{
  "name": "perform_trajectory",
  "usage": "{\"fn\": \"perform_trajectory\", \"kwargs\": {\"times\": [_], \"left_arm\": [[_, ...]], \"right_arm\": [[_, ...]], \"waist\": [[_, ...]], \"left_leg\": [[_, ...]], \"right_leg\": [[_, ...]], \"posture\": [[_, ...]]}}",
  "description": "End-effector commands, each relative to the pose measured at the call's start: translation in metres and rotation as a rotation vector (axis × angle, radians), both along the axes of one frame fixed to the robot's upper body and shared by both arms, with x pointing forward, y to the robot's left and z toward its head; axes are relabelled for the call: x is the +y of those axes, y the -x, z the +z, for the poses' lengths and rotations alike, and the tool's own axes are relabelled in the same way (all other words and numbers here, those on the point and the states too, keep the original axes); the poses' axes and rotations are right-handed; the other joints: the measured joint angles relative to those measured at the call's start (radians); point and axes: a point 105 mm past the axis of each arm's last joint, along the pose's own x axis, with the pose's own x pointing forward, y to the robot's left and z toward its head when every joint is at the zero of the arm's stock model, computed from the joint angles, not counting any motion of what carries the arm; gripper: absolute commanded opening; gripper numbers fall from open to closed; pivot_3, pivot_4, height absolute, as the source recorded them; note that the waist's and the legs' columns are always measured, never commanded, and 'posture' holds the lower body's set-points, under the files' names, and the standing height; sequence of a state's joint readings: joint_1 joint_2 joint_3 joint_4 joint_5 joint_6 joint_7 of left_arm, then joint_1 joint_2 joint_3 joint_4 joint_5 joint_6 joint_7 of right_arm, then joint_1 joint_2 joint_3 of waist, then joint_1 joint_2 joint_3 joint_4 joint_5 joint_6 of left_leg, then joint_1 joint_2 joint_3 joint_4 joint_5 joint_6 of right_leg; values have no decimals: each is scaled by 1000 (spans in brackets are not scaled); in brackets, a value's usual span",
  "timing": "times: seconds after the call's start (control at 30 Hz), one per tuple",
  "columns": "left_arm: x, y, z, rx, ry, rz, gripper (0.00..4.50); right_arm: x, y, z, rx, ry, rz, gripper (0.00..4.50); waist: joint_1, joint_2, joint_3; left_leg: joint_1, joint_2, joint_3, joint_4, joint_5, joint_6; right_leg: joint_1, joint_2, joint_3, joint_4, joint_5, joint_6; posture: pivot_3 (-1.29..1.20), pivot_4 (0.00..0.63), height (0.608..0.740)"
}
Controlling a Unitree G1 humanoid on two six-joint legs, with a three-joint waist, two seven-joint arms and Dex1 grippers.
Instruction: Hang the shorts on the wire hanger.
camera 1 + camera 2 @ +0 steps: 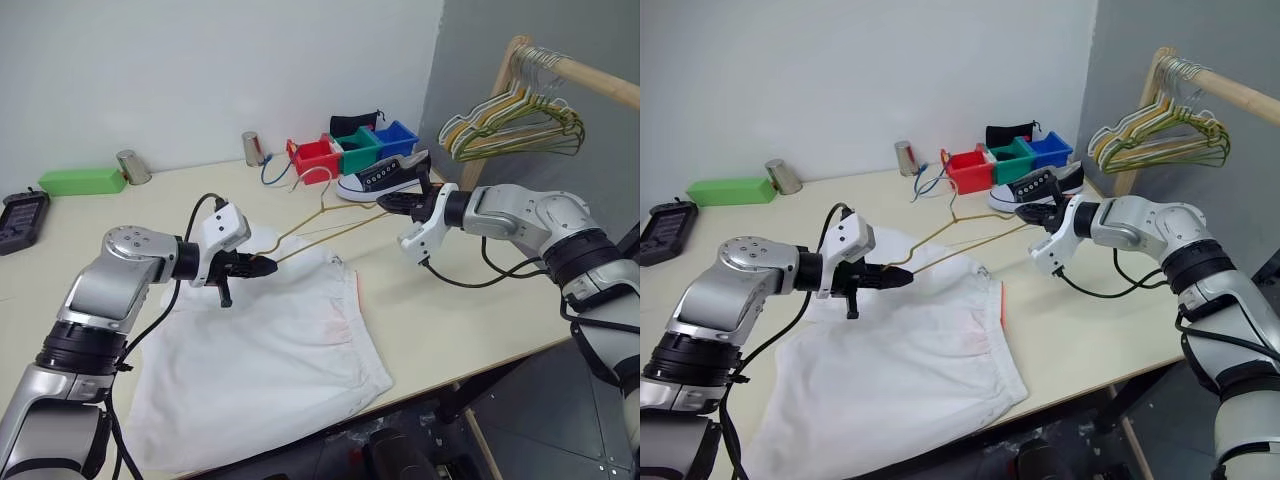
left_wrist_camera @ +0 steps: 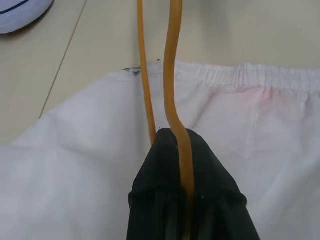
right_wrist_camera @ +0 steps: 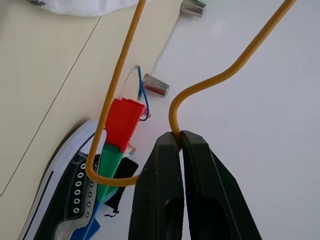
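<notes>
The white shorts lie spread flat on the table, their gathered waistband towards the right side. Above them the yellow-orange wire hanger is held in the air between both arms. My left gripper is shut on the hanger's left end, just above the shorts' upper edge; in the left wrist view the wire runs out from between the black fingers. My right gripper is shut on the hanger's other end, where the wire bends, above the table beside the shoe.
A black-and-white shoe and red, green and blue bins stand behind the right gripper. A bunch of hangers hangs on a wooden rail at the right. A green box, two metal cups and a black device sit at the far left.
</notes>
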State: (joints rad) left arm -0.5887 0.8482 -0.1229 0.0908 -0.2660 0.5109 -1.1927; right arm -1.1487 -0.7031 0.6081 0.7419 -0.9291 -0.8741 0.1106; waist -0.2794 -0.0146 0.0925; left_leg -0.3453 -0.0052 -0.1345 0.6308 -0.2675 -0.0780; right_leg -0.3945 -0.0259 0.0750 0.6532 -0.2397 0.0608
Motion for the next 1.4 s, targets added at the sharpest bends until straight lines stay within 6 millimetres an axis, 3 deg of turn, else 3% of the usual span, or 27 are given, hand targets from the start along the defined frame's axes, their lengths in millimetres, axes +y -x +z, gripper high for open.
{"fn": "perform_trajectory", "kwargs": {"times": [0.03, 0.4, 0.9, 1.1, 1.4], "left_arm": [[-2, -4, 24, -93, 54, -21, 561], [5, -8, 26, -129, -5, -13, 2851], [-5, -2, 26, -86, 17, -37, 2851], [-3, 1, 6, -54, -18, -24, 2851], [-3, 2, -5, -44, -50, -13, 2851]], "right_arm": [[3, 2, 22, -48, -53, 17, 0], [2, 2, 19, -34, -34, 10, 0], [-12, -5, -2, 66, 49, -92, 0], [-3, 1, 9, 61, 12, -61, 0], [6, 8, 20, 50, -13, -36, 0]], "waist": [[0, 0, 0], [0, 0, 0], [-6, 0, -1], [-9, 0, -1], [-13, 0, -1]], "left_leg": [[0, 0, 0, 0, 0, 0], [1, 0, 0, 1, 0, 0], [1, 0, 0, 2, 0, 0], [1, 0, 0, 2, 0, 0], [1, 0, -1, 2, 0, 0]], "right_leg": [[0, 0, 0, 0, 0, 0], [-1, 0, 0, 5, 0, 0], [-1, 0, 0, 6, 0, 0], [-1, 0, 0, 6, 0, 0], [-1, 0, 0, 6, 0, 0]], "posture": [[-205, 1, 740], [-206, 0, 740], [-209, 7, 740], [-214, 14, 740], [-220, 16, 740]]}}
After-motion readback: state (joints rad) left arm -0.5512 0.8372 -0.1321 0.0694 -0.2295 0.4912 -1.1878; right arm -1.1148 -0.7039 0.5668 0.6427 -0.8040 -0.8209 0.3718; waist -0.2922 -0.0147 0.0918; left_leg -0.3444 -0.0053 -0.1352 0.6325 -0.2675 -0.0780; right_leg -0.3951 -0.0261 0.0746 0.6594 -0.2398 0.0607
